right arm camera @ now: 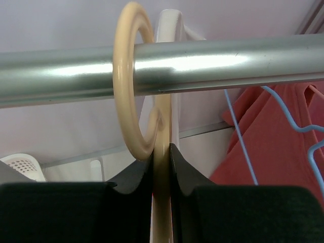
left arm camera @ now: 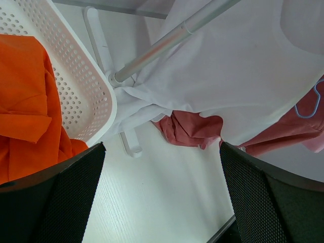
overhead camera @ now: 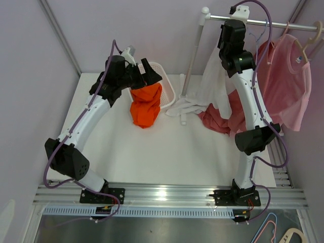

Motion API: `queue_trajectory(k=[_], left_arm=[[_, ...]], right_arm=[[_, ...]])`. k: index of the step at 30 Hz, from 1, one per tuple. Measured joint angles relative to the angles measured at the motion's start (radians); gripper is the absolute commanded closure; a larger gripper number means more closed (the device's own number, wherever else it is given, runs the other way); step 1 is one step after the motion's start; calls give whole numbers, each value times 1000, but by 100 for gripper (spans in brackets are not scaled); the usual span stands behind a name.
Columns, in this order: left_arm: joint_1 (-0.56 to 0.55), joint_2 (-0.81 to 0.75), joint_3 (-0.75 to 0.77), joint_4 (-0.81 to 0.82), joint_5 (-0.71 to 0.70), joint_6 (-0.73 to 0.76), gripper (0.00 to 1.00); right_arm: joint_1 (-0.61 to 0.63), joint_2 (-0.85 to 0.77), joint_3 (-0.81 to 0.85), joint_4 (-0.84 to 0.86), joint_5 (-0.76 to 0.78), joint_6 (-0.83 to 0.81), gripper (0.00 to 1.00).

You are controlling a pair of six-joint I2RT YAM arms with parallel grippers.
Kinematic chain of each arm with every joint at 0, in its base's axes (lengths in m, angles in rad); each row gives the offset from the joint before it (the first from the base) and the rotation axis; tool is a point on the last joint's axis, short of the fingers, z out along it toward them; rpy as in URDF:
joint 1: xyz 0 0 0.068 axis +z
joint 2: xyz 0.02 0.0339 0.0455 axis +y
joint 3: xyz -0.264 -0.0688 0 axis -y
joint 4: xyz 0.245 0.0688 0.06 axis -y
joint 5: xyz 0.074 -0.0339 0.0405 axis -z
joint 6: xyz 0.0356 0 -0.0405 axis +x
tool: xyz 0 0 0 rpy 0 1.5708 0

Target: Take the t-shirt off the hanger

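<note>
A white t-shirt [overhead camera: 215,83] hangs from the rail [overhead camera: 263,21] under my right gripper [overhead camera: 236,19], its lower part trailing onto the table; it also shows in the left wrist view [left arm camera: 238,66]. In the right wrist view my right gripper [right arm camera: 162,152] is shut on the neck of a cream hanger [right arm camera: 125,101], whose hook sits over the rail [right arm camera: 228,63]. My left gripper [overhead camera: 147,73] is open and empty [left arm camera: 162,147], above the table beside the basket.
A white perforated basket [overhead camera: 166,86] has an orange t-shirt [overhead camera: 146,105] draped over its rim. A pink t-shirt [overhead camera: 286,76] hangs on another hanger at the right. A red garment [overhead camera: 217,121] lies by the rack pole [overhead camera: 192,61]. A blue wire hanger [right arm camera: 298,126] hangs nearby.
</note>
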Motion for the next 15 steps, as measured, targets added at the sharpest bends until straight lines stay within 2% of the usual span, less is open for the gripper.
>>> queue_trajectory(k=[9, 15], left_arm=[[-43, 0, 0, -2, -6, 24, 0], [-77, -23, 0, 1, -7, 51, 0]], right_arm=[[18, -14, 0, -3, -4, -12, 100], [51, -88, 0, -9, -23, -29, 100]])
